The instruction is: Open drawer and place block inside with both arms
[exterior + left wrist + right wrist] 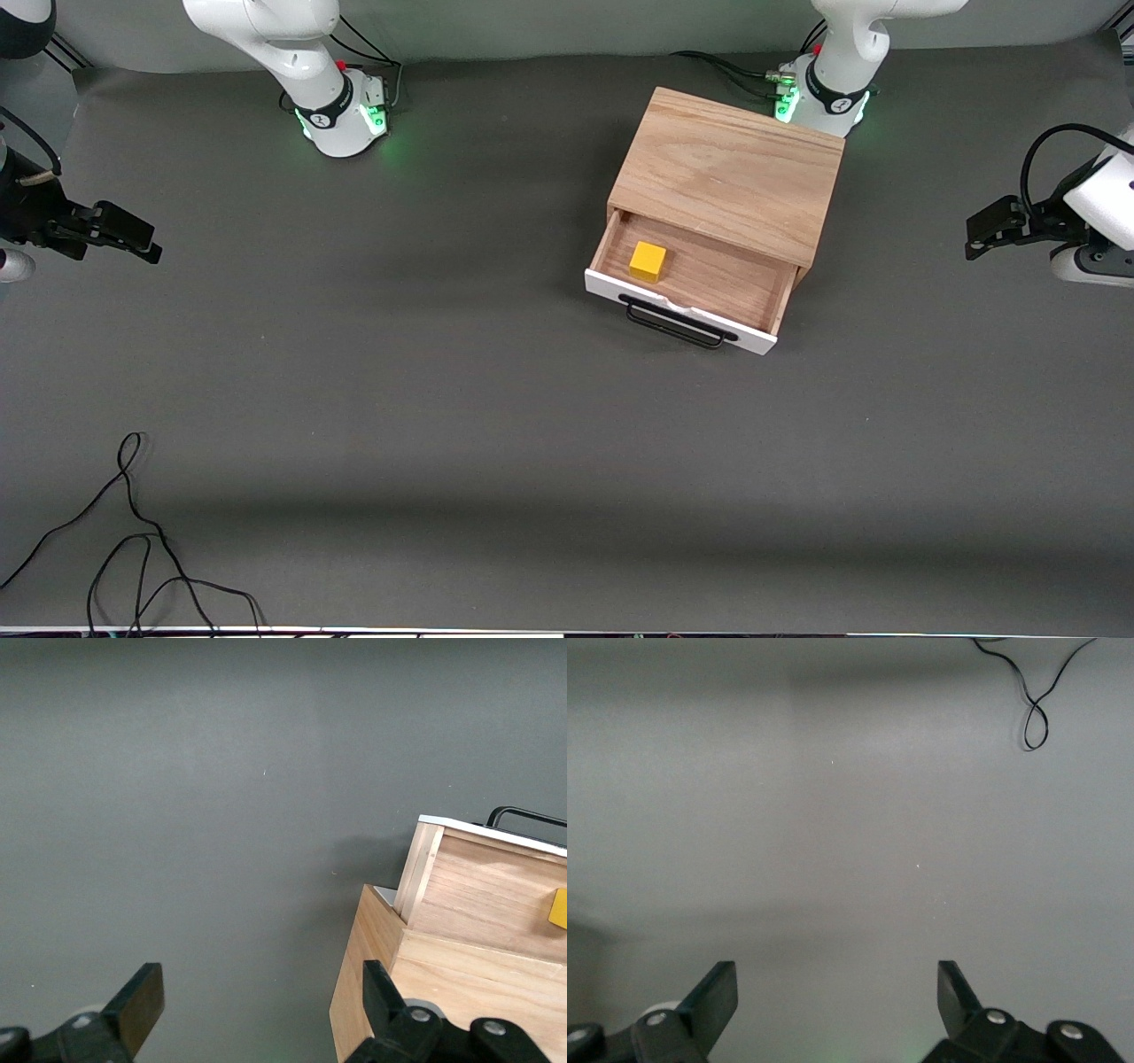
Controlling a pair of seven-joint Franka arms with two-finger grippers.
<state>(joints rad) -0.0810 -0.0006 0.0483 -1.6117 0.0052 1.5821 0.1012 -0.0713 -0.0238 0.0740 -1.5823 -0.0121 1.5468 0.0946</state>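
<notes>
While a loose black cable (pixel 133 532) trails over the grey counter (pixel 443 399) nearest the front camera, the drawer (pixel 700 279) stands pulled out of its oak cabinet (pixel 731 173) farther up, black bar handle (pixel 678 323) facing forward. Inside it sits the yellow block (pixel 648 261), toward the right arm's end. Both steps look done. Each arm waits: the right gripper (pixel 120 237) and left gripper (pixel 988 230) hover open and empty over opposite counter ends.
</notes>
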